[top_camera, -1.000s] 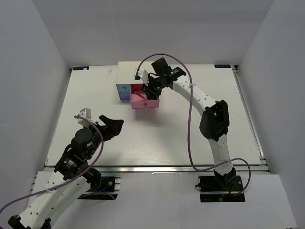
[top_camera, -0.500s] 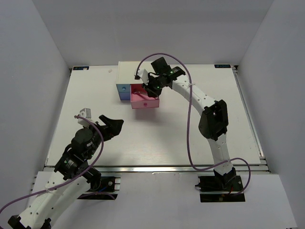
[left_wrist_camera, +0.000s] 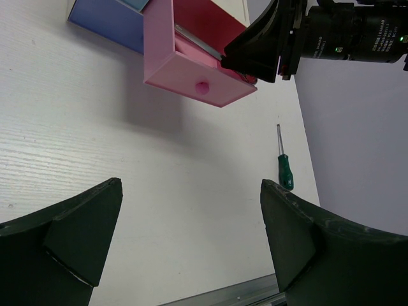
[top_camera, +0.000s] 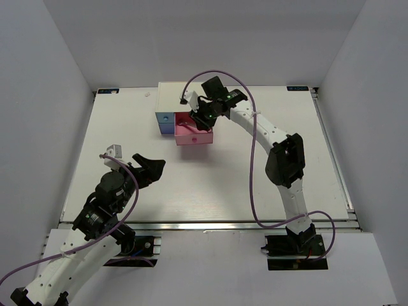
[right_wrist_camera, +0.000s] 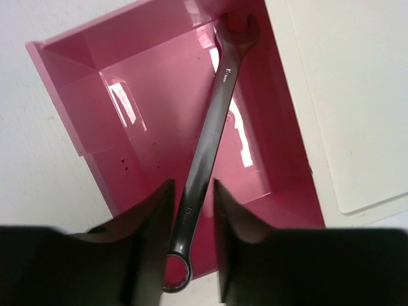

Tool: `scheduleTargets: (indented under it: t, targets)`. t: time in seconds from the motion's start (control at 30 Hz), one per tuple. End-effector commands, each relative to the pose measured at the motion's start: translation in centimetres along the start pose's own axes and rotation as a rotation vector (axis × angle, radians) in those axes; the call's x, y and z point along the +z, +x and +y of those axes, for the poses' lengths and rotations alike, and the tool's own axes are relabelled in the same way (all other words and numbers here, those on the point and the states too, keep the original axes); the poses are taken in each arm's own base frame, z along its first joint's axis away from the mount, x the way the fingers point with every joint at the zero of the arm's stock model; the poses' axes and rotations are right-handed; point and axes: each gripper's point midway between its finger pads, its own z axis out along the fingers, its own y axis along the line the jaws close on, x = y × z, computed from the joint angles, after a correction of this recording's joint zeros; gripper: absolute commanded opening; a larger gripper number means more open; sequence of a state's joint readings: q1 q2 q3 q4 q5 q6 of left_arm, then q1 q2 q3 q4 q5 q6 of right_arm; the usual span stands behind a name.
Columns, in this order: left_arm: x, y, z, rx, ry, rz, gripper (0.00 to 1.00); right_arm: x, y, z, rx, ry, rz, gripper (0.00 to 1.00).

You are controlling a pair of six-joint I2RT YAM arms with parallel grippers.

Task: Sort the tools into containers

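- Overhead first: shows the white cabinet (top_camera: 180, 97) at the far side of the table (top_camera: 115, 127), with the pink drawer (top_camera: 193, 135) pulled out and the light blue drawer (top_camera: 164, 118) shut just left of it.
- Places the right gripper (top_camera: 203, 119) directly over the open pink drawer, but hides its fingertips from this angle.
- Finds the left gripper (top_camera: 150, 166) well apart from the cabinet, over the near left of the table, spread wide with nothing between its fingers.
- Next, from the left wrist: frames both dark fingers (left_wrist_camera: 76, 229) far apart above bare table.
- Catches the pink drawer's knob (left_wrist_camera: 202, 86) facing the camera, a periwinkle drawer front (left_wrist_camera: 105, 22) to its left, and the black right gripper above the drawer.
- Picks out the green-handled screwdriver (left_wrist_camera: 284, 169) lying flat on the table, right of the pink drawer and apart from it.
- Lastly, from the right wrist: shows the silver wrench (right_wrist_camera: 210, 137) slanting across the pink drawer, open end in the corner beside the cabinet, ring end reaching past the rim at the bottom.
- Sets the wrench between the partly spread fingers (right_wrist_camera: 150, 236), yet cannot tell whether pinched or loose.
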State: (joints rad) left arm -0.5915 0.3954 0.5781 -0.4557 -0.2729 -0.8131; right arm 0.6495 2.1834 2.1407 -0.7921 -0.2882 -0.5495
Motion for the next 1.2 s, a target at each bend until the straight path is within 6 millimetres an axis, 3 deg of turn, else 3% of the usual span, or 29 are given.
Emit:
scheduleTargets:
  t: [0.0,0.07,0.3,0.7,0.97,1.17]
  targets:
    - [-0.1,-0.5,-0.3,-0.005,0.006,-0.013,0.98,0.2,0.4,0.0,-0.003,-0.001,0.021,0.39]
    - [-0.2,-0.5,-0.4,-0.005,0.007,-0.012,0.98,0.4,0.5,0.1,-0.021,-0.006,0.028,0.46]
    - [-0.3,-0.7,-0.5,-0.008,0.009,-0.016,0.98,0.9,0.9,0.2,-0.040,-0.025,0.043,0.45]
    - [-0.2,-0.8,-0.6,-0.006,0.008,-0.015,0.98,0.8,0.0,-1.4,0.056,0.073,0.019,0.11]
    - [-0.1,-0.8,-0.7,-0.003,0.012,-0.013,0.98,0.5,-0.4,-1.1,0.129,0.087,0.001,0.01]
    - [0.0,-0.7,-0.8,-0.003,0.013,-0.012,0.98,-0.3,-0.8,-1.5,0.215,0.138,-0.019,0.00]
